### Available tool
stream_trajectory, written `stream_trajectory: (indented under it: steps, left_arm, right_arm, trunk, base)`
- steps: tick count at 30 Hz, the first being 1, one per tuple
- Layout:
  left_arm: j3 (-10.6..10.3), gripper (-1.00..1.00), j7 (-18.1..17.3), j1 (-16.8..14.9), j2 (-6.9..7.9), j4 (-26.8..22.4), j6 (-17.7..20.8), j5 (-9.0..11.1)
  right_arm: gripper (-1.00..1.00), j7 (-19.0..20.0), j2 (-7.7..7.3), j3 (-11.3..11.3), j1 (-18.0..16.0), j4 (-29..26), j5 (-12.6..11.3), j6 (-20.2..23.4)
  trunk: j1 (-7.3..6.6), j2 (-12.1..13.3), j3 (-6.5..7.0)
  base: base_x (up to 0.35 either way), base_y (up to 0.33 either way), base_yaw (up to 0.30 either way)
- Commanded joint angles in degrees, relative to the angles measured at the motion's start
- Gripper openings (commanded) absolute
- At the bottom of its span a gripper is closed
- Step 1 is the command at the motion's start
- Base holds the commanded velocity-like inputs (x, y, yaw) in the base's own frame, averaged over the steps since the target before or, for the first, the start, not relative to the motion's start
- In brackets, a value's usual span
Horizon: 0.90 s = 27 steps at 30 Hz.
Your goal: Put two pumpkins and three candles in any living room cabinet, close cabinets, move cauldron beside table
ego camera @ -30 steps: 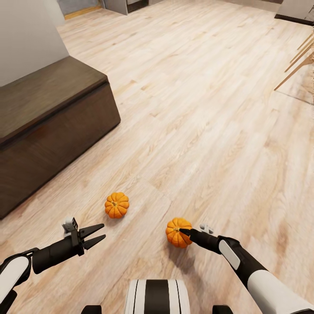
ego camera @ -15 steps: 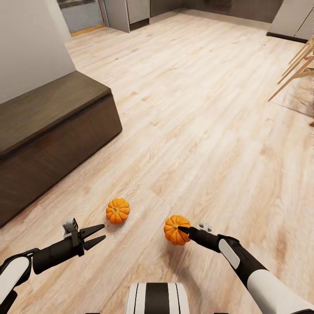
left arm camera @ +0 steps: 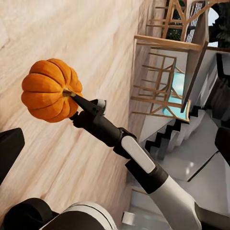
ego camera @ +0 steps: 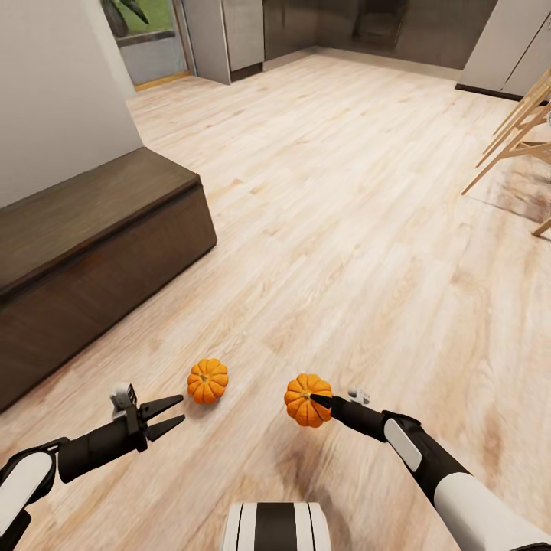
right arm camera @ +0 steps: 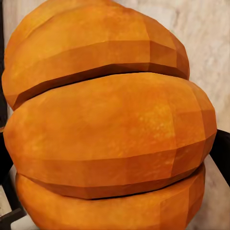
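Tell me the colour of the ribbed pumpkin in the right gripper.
Orange, with darker grooves between ribs; the ribbed pumpkin shows best in the right wrist view.

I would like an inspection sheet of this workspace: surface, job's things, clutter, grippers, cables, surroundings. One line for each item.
Surface: pale wood-plank floor.
Job's things: one small orange ribbed pumpkin lies on the floor; a second orange ribbed pumpkin is at the right gripper; the long low dark-brown wooden cabinet shows no open front.
Clutter: nothing seen.
Grippers: left gripper open, holding nothing, beside the floor pumpkin; right gripper shut on the second pumpkin, its fingers at both sides.
Cables: nothing seen.
Surroundings: white wall above the cabinet, light wooden chair legs, dark kitchen units far off.
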Motion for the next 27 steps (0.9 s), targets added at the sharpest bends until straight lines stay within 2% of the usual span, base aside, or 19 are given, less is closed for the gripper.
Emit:
stream_trajectory:
  steps: [1,12,23,27]
  left_arm:
    - [0.0,1.00,-0.2,0.0,-0.01,0.0,0.3,-0.2]
    - [-0.2,1.00,-0.2,0.0,-0.25,0.0,0.2,-0.1]
    - [-0.3,1.00,-0.2,0.0,-0.12,0.0,0.2,-0.1]
    - [-0.2,1.00,-0.3,0.0,-0.11,0.0,0.2,0.0]
  right_arm:
    - [-1.00,-0.1,-0.07,0.3,0.0,0.0,-0.4,0.2]
    - [-1.00,-0.4,0.01,0.2,0.0,0.0,-0.9,0.1]
    - [-1.00,-0.2,-0.10,0.1,0.0,0.1,-1.2,0.2]
    - [-1.00,-0.2,-0.09,0.1,0.0,0.1,-1.2,0.2]
  trunk:
    - [-0.03,0.0,0.19]
    - [-0.03,0.0,0.22]
    - [-0.03,0.0,0.30]
    - [-0.03,0.0,0.30]
  base:
    - [0.000,0.000,0.000]
    - [0.000,-0.007,0.027]
    - [0.000,-0.242,0.268]
    - [0.000,-0.099,0.285]
